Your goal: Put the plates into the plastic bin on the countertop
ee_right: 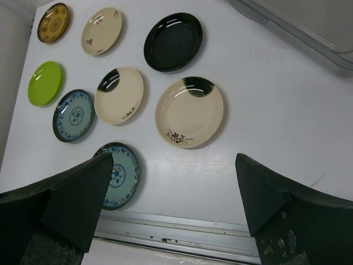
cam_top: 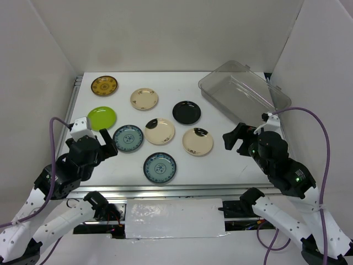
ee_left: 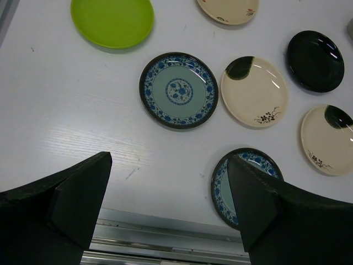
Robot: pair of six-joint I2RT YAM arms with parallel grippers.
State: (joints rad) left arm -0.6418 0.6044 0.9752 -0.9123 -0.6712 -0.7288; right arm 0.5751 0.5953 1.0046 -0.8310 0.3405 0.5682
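Eight small plates lie on the white countertop: mustard patterned, cream, lime green, glossy black, two cream with a black patch, two blue-green patterned. The clear plastic bin stands empty at the back right. My left gripper is open and empty, just left of a blue-green plate. My right gripper is open and empty, right of a patched plate, near the bin's front.
White walls enclose the countertop on three sides. A metal rail runs along the near edge and another along the left edge. Purple cables loop beside both arms.
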